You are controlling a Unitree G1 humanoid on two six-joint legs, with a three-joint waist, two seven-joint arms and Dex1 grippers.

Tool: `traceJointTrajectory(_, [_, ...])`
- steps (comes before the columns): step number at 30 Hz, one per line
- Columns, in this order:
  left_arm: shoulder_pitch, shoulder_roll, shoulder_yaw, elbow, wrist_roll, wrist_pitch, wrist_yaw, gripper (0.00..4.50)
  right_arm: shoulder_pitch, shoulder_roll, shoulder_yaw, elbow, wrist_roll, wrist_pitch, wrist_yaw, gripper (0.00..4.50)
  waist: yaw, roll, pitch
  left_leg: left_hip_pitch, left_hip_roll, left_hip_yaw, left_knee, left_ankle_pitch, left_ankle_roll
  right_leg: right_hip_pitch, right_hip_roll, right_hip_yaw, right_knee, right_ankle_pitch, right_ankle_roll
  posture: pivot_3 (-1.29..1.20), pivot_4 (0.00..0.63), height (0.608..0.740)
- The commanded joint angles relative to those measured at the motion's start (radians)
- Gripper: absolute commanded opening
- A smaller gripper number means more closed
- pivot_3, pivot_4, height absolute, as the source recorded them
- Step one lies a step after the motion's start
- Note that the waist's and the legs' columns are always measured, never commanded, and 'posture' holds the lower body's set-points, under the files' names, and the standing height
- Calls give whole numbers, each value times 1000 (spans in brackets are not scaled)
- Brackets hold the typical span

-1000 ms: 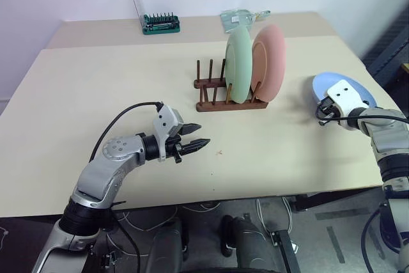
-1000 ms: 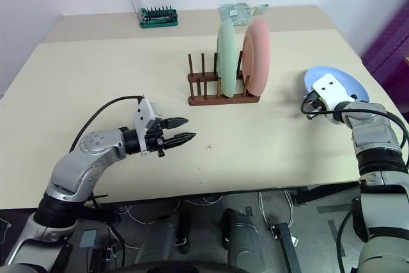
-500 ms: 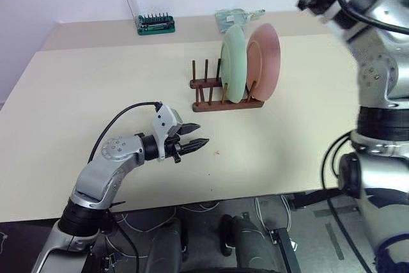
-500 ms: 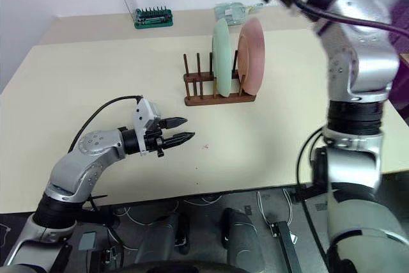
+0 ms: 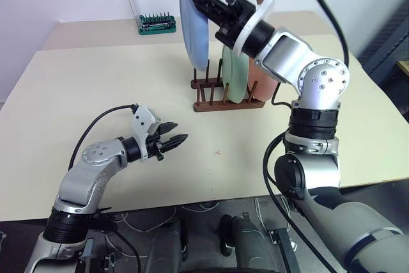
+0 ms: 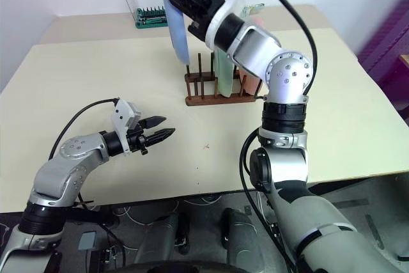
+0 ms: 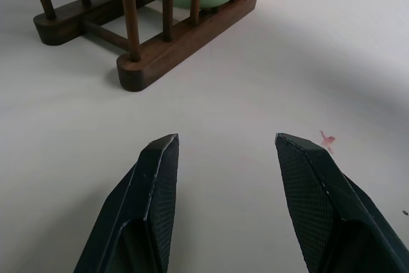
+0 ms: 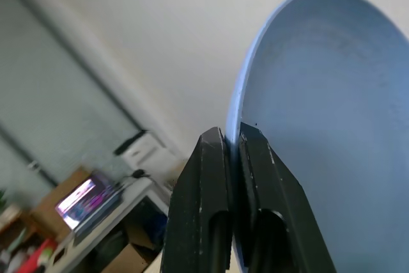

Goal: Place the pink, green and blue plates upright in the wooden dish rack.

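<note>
My right gripper (image 5: 203, 1) is shut on the rim of the blue plate (image 5: 193, 17) and holds it on edge in the air, above the left end of the wooden dish rack (image 5: 223, 103). In the right wrist view the gripper (image 8: 231, 133) pinches the blue plate's (image 8: 319, 126) edge. The green plate (image 5: 235, 75) stands upright between the pegs. The pink plate (image 5: 255, 86) stands behind it, mostly hidden by my right arm. My left gripper (image 5: 179, 140) hovers low over the table, open and empty, pointing toward the rack (image 7: 172, 49).
A green tool holder with a clear back (image 5: 156, 25) stands at the far edge of the beige table (image 5: 96, 94). A small red mark (image 5: 218, 153) lies on the table in front of the rack. Several empty pegs stand at the rack's left end.
My right arm swung the blue plate from the table's right side up and leftward, turning it on edge above the rack. The left gripper drifted slightly left, still open.
</note>
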Motion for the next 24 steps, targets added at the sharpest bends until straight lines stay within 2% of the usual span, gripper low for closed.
traceJointTrajectory(1, [1,0,19,-42,-8,-14,5,2456,-23,16,-32,10,-3,-38,-19,64,-1,0,0,0,0,0,0,0,0,0,0,0,0,0,0,0,150,730])
traceJointTrajectory(10, [-4,1,15,-40,-9,-12,3,2456,-28,41,-62,107,-37,-47,-97,64,-1,0,0,0,0,0,0,0,0,-1,1,0,0,0,0,0,150,730])
traceJointTrajectory(12, [-7,0,15,-39,-9,-11,3,2456,-28,43,-65,109,-39,-47,-96,699,0,0,0,0,0,0,0,0,0,-1,1,0,0,0,0,0,150,730])
traceJointTrajectory(14, [-4,2,17,-42,-10,-11,2,2456,-27,41,-54,89,-52,-54,-80,1528,-1,0,0,0,0,-1,0,0,0,-1,1,0,0,0,0,0,150,730])
traceJointTrajectory(18, [-1,3,17,-46,-11,-9,2,2456,-35,15,-15,41,-97,-71,-29,3530,-1,0,0,-1,0,-1,0,0,0,-1,1,0,0,0,0,0,150,730])
traceJointTrajectory(21, [-1,2,14,-49,-11,-9,1,2456,-55,-42,35,-13,-145,-61,30,3530,0,0,0,-1,0,-2,0,0,0,-1,1,0,0,0,0,0,150,730])
traceJointTrajectory(24, [1,-3,10,-53,-11,-8,5,2456,-54,-171,128,-89,-214,-32,158,3530,2,0,0,-1,0,-2,0,0,0,-1,0,0,0,0,0,0,150,730])
